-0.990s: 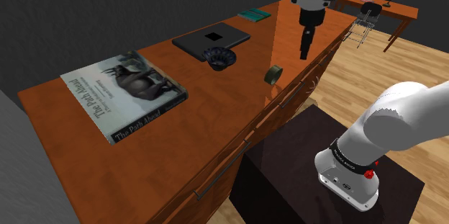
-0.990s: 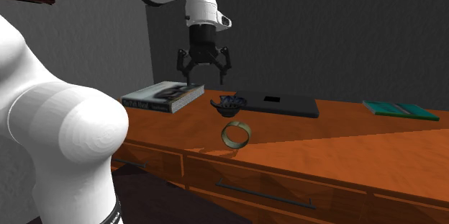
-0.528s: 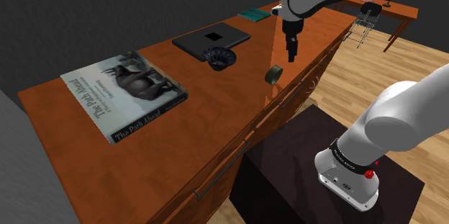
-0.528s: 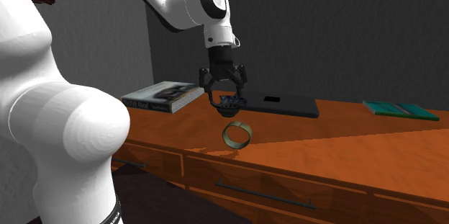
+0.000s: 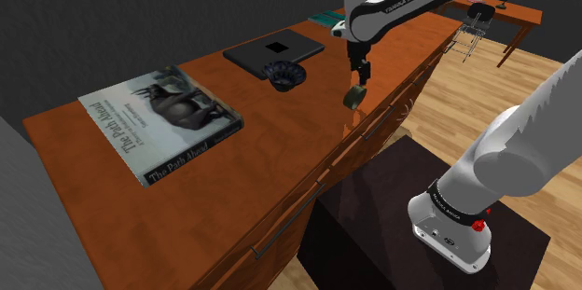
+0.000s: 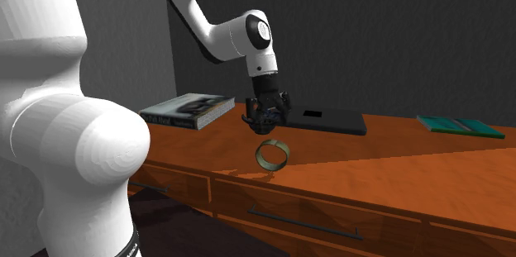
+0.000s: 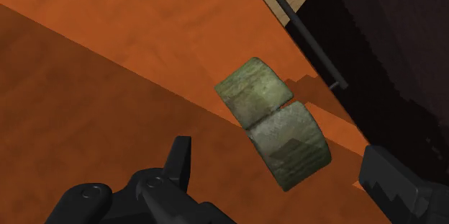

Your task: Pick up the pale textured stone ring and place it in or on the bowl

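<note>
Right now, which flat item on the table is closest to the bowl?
The dark slab beside the bowl; the large book and teal book lie farther.

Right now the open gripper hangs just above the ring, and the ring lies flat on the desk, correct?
Not quite. The ring stands on its edge on the desk, not flat, as the second exterior view shows. The open gripper does hang just above it.
</note>
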Controlling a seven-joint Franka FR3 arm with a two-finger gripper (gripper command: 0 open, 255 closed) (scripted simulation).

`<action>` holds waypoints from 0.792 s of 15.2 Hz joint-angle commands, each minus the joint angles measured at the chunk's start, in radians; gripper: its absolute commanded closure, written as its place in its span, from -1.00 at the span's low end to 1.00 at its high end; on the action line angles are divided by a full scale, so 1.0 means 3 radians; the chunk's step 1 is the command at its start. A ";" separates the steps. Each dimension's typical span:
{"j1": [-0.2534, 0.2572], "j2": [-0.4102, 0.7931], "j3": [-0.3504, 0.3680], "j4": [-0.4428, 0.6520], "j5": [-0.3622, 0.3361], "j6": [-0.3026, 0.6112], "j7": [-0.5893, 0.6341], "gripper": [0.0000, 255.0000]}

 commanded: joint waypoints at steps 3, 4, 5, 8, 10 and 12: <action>-0.0018 0.0112 -0.0022 -0.0055 -0.0034 0.0177 -0.0016 -1.00; -0.0025 0.0137 -0.0029 -0.0075 -0.0043 0.0224 -0.0012 -1.00; -0.0032 0.0163 -0.0036 -0.0094 -0.0052 0.0271 -0.0008 -1.00; -0.0043 0.0205 -0.0048 -0.0123 -0.0067 0.0344 -0.0001 -1.00; -0.0043 0.0206 -0.0048 -0.0123 -0.0067 0.0344 -0.0001 -1.00; -0.0043 0.0206 -0.0048 -0.0123 -0.0067 0.0344 -0.0001 -1.00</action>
